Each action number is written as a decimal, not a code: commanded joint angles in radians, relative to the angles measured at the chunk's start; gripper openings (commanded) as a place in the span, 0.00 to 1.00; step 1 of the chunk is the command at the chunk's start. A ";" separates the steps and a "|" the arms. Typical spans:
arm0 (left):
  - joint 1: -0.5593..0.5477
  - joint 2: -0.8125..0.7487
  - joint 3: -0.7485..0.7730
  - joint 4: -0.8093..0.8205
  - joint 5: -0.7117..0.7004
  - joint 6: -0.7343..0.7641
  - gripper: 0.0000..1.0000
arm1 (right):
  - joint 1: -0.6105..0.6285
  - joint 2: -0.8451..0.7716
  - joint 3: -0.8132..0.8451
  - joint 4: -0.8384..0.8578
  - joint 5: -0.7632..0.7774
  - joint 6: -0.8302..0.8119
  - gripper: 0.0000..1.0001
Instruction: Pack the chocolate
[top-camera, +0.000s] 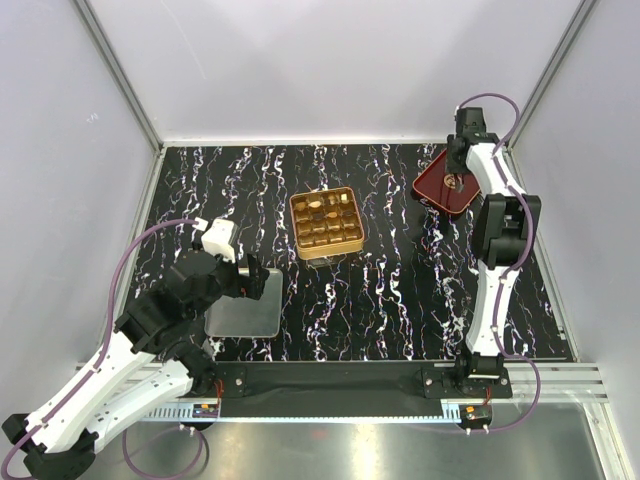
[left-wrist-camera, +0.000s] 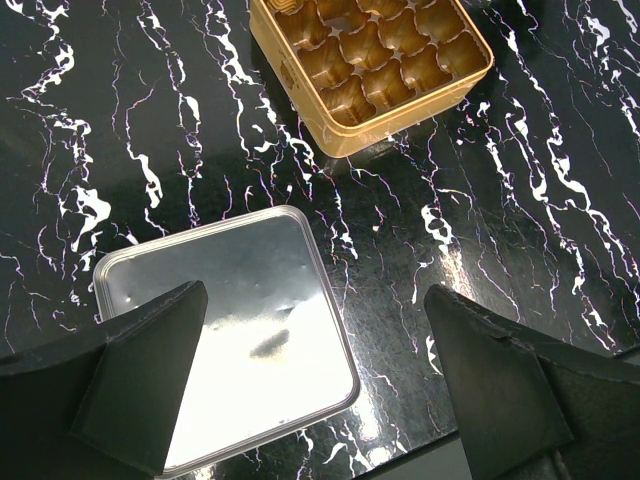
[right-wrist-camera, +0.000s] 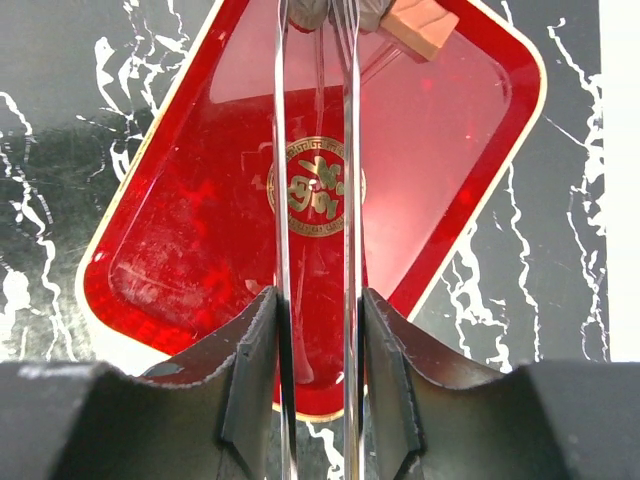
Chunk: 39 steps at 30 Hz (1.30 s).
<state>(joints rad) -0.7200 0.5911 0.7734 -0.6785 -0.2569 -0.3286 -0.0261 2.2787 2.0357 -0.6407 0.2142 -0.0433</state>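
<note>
- Your left gripper (left-wrist-camera: 315, 300): jaws wide apart above silvery square lid (left-wrist-camera: 230, 290) on black marbled counter (left-wrist-camera: 520, 200).
- Mid-counter: gold gridded tin (top-camera: 326, 243), chocolate pieces (top-camera: 318, 208) in far cells.
- Far right: your right gripper (right-wrist-camera: 318, 300) clamped on thin metal tongs (right-wrist-camera: 350, 150) over dark red square tray (right-wrist-camera: 190, 250); tan chocolate piece (right-wrist-camera: 418, 22) beside tips.

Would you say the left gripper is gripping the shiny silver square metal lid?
No, the left gripper hangs open over the silver lid, its jaws wide apart.
</note>
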 joint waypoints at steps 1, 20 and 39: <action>-0.004 0.000 -0.003 0.053 0.022 0.016 0.99 | 0.005 -0.114 0.049 -0.016 -0.015 0.016 0.43; -0.004 0.003 -0.003 0.050 0.021 0.016 0.99 | 0.005 -0.044 0.096 -0.005 -0.065 -0.050 0.47; -0.004 0.012 -0.005 0.050 0.024 0.016 0.99 | 0.003 -0.028 0.027 0.039 -0.036 -0.113 0.44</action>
<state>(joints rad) -0.7200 0.6041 0.7731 -0.6785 -0.2489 -0.3286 -0.0261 2.2776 2.0651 -0.6472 0.1661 -0.1345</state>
